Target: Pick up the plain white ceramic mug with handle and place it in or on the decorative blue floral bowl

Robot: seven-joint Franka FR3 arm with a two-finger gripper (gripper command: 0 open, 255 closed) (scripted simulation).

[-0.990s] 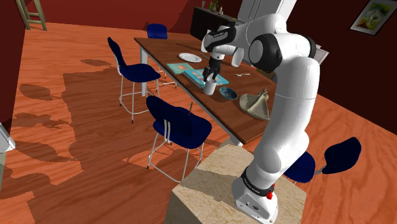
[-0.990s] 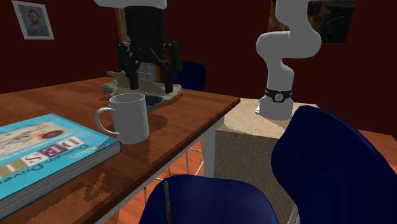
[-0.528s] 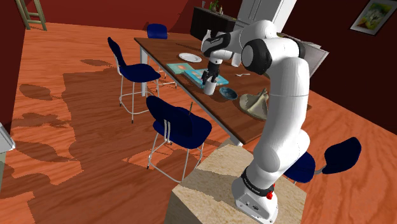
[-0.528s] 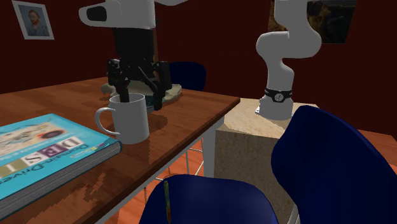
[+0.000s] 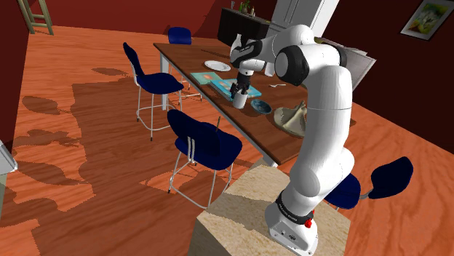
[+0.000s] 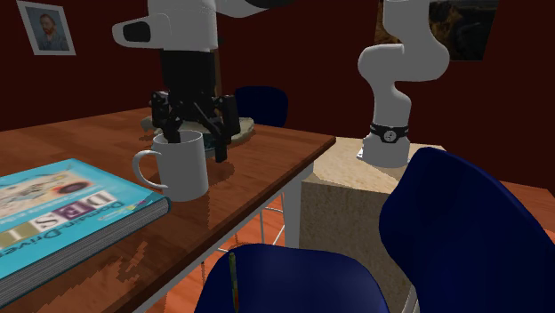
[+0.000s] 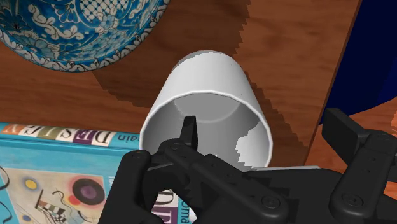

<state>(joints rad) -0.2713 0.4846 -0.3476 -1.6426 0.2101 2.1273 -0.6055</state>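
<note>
We count one white mug (image 7: 210,102), one blue floral bowl (image 7: 76,32), two books (image 6: 62,204) and one white plate (image 5: 217,65) on one table (image 5: 251,129) — and four blue chairs (image 5: 204,142).

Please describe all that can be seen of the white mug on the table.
The mug is plain white, smooth and cylindrical, with one loop handle on the second exterior view's left. It stands upright and empty on the brown table, close beside a teal book. The open tool straddles its wall, with one finger inside and the other outside. Whether they touch it cannot be told.
</note>
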